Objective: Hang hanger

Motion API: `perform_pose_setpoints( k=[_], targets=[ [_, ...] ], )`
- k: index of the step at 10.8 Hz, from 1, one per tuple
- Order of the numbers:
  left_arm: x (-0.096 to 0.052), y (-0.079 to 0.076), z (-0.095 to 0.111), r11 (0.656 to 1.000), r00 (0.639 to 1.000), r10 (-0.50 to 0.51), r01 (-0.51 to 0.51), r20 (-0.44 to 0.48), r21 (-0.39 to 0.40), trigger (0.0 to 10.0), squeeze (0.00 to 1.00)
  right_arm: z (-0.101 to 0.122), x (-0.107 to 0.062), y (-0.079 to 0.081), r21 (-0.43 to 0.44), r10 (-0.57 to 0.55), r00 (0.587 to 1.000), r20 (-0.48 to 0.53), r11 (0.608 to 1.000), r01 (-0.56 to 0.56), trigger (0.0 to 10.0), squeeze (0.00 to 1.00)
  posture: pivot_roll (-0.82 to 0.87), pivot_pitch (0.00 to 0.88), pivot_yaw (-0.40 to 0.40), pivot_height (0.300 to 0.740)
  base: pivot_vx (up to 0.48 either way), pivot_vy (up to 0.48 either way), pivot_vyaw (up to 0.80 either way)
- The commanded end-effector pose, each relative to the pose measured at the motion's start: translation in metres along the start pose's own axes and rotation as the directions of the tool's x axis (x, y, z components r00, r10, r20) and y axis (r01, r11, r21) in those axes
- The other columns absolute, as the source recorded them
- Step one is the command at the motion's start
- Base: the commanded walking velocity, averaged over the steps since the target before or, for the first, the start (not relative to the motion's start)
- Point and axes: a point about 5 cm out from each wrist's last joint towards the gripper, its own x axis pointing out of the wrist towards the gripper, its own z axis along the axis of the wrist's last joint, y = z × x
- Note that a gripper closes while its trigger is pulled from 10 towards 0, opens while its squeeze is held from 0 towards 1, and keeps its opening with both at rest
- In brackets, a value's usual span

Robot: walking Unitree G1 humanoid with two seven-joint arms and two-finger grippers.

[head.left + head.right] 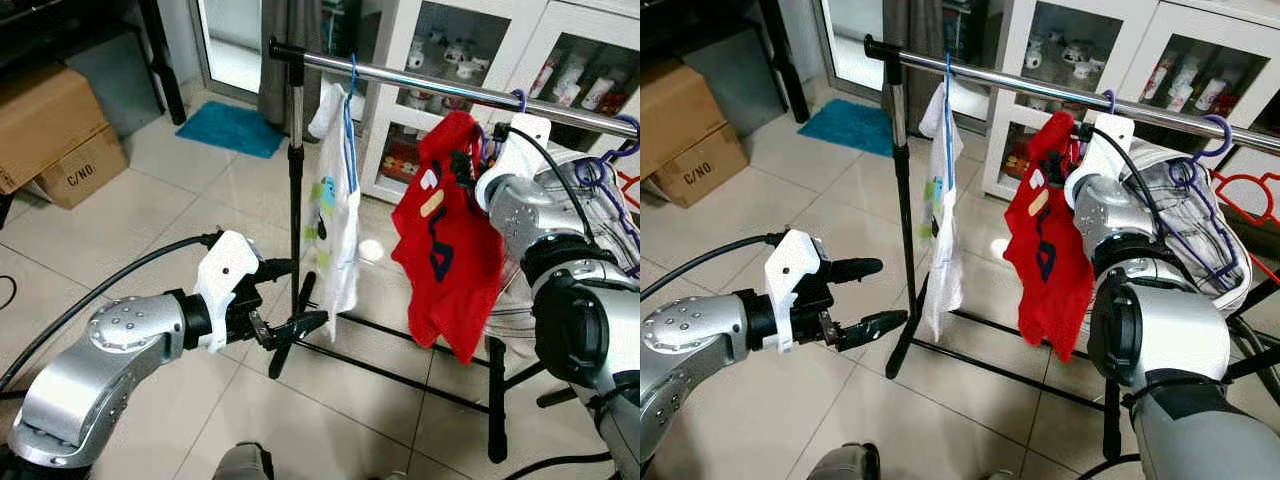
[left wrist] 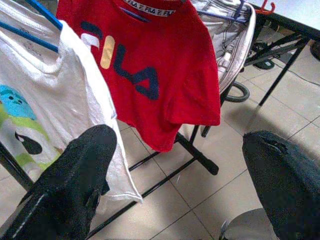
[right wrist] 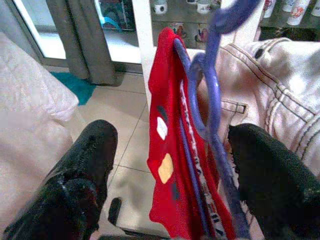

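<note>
A silver rail (image 1: 420, 83) runs across a black garment rack. On it hangs a white printed shirt (image 1: 335, 215) on a blue hanger (image 1: 348, 120). To its right is a red shirt (image 1: 447, 245) on a purple hanger (image 3: 212, 85), whose hook (image 1: 1108, 100) sits over the rail. My right gripper (image 3: 175, 165) is raised to the hanger's neck. It is open, with one finger on each side of the red shirt's collar. My left gripper (image 1: 890, 292) is held low beside the rack's upright pole (image 1: 295, 170), open with nothing between its fingers.
A pale denim jacket (image 3: 280, 85) on more purple hangers (image 1: 600, 175) crowds the rail's right end. The rack's black floor bars (image 1: 400, 375) spread beneath. A white glass-door cabinet (image 1: 480, 50) stands behind, with cardboard boxes (image 1: 50, 130) and a blue mat (image 1: 232, 128) to the left.
</note>
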Motion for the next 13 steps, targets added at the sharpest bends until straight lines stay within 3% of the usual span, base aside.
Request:
perform_pose_setpoints(
  k=[1,13],
  targets=[
    [0.0,0.0003,0.0044,1.0,1.0,0.001,-0.001,0.005,0.017,10.0,0.0,0.0127,0.0,-0.0012,0.007,0.001,1.0,0.027,1.0,-0.001,0.0,0.0,0.18,0.13,-0.044,0.74,0.0,0.0,0.0],
    [-0.0005,-0.0021,0.0031,1.0,1.0,-0.018,0.018,-0.009,0.022,10.0,0.0,0.0143,0.0002,-0.0002,0.024,-0.007,1.0,0.011,1.0,0.007,0.0,0.0,0.18,0.133,-0.044,0.74,0.0,0.0,0.0]
  ],
)
